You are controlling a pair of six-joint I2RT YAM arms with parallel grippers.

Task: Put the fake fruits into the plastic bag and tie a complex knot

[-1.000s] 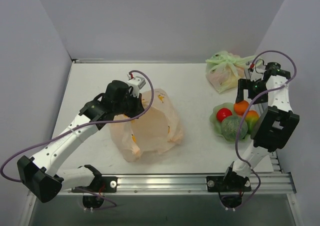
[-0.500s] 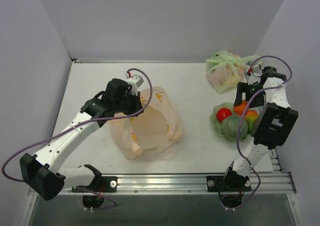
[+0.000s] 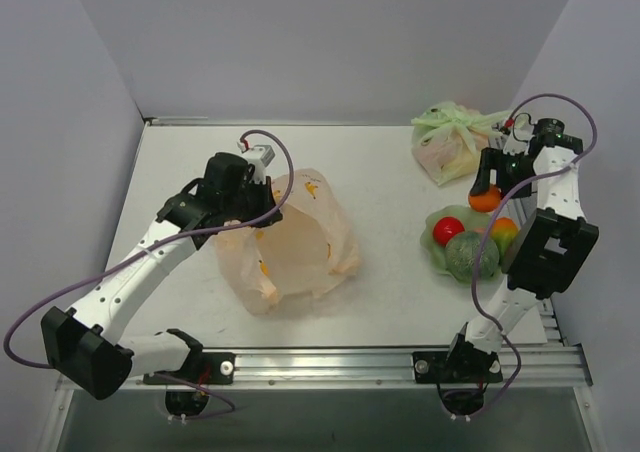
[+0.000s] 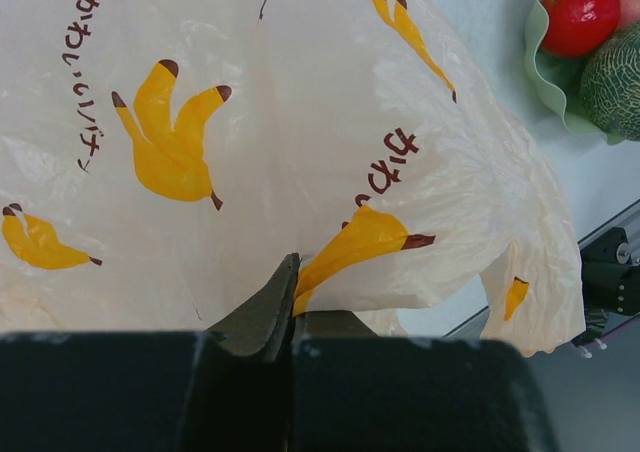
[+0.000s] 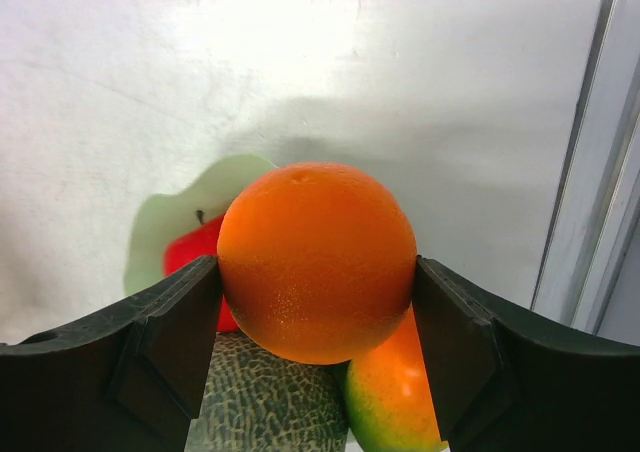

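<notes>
I grip one orange; four others lie right.
My right gripper clamps it over red piece, pink piece, yellow-green piece, dark green piece; left gripper pinches one of two plastic bags, centre-left.

White matte table, boxed in tight by three plain walls: back wall, left wall, right wall. All are pale grey-lavender with a flat finish. A thin metal strip runs where the tabletop meets the back wall. A slotted aluminium extrusion rail spans the near edge, bolts showing. A second aluminium profile runs along the table's right side. Below the near rail is a dark grey surface; can't tell if it's floor or shelf. Lighting is soft and overhead, shadows faint with blurred edges. Right wrist view shows a bright glare patch on the tabletop, plus light scuffs.
</notes>
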